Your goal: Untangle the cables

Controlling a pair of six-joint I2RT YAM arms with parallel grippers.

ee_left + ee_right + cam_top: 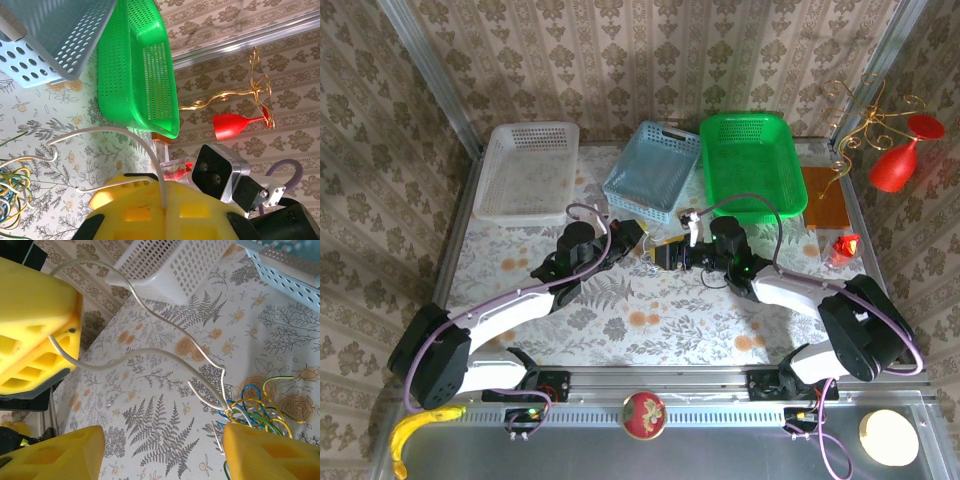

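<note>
Partly there: one whitish strand [150, 352] strung toward the frame's upper left, pinched in the closed left gripper [165, 210], bluish-yellow knot [250, 407] not yet undone at lower right, beside the wide-spread right gripper [160, 450].

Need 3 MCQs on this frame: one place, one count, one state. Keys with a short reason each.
1. Where does the blue basket stand?
A) between the white basket and the green basket
B) right of the green basket
C) inside the white basket

2. How many baskets are there?
A) two
B) three
C) five

3. What is the left gripper doing?
A) open, nothing in it
B) shut on the white cord
C) shut on a basket rim

Key:
1 A: the top view shows it in the back row with the white basket on one side and the green on the other.
2 B: one white, one blue, one green.
3 B: the left wrist view shows the cord running into its closed jaws.
</note>
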